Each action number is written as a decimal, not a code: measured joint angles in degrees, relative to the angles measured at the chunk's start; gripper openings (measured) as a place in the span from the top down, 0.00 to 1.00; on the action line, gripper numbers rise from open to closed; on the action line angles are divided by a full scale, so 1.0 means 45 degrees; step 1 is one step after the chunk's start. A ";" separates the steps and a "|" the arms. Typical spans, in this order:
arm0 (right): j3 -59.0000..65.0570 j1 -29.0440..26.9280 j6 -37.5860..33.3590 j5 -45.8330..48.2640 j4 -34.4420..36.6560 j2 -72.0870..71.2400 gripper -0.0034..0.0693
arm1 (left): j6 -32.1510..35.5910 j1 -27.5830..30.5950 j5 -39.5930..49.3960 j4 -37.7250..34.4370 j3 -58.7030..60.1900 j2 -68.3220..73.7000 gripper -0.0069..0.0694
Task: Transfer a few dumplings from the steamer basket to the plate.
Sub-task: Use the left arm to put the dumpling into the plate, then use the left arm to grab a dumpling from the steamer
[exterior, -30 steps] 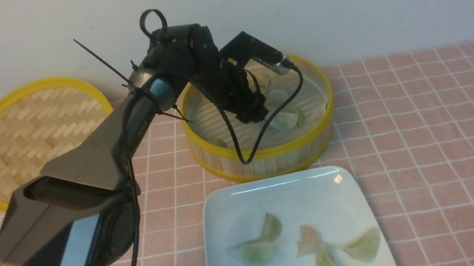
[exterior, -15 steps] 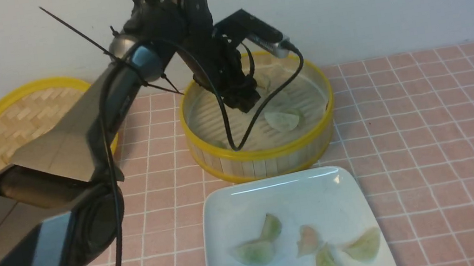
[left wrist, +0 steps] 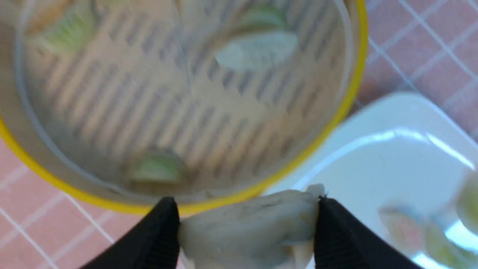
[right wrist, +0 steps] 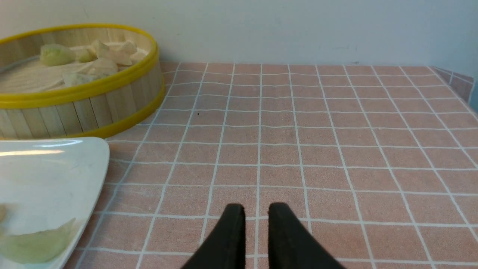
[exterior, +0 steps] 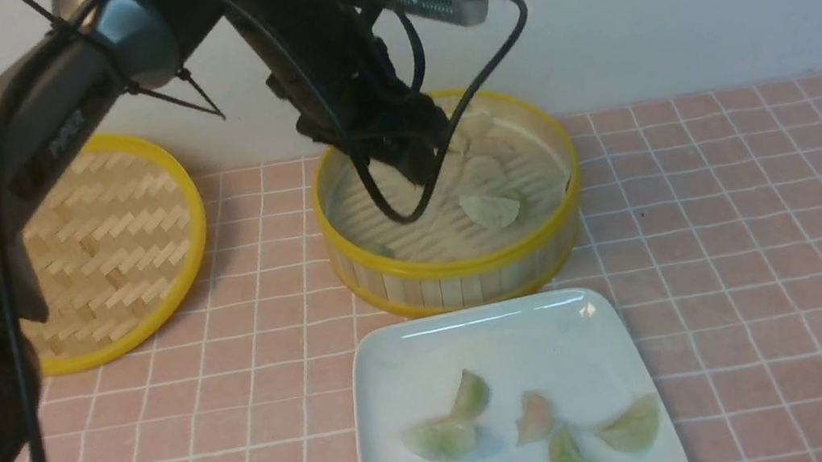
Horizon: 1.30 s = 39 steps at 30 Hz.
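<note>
Five dumplings [exterior: 442, 438] on plate [exterior: 475, 331], left gripper [left wrist: 245, 204] grasping pale dumpling [left wrist: 250, 233] over basket [exterior: 457, 266], right gripper [right wrist: 257, 211] closed.

In the front view the left arm [exterior: 73, 94] and its cable [exterior: 392, 213] cover the tips of the left claw [exterior: 419, 167] and part of the steamer basket [exterior: 465, 265], the plate [exterior: 396, 351] runs off the bottom edge, and the left wrist view is smeared, its pinched dumpling [left wrist: 246, 231] cut by the frame's edge.

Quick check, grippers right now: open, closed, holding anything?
Left gripper: closed on a pale whitish half-moon dumpling.
Right gripper: closed but for a narrow gap between the jaws, holding nothing.
</note>
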 joint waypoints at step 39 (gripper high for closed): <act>0.0000 0.0000 -0.0059 0.0000 0.0000 0.0000 0.83 | -0.2885 0.0510 -0.3650 0.1880 -0.3715 0.2613 0.21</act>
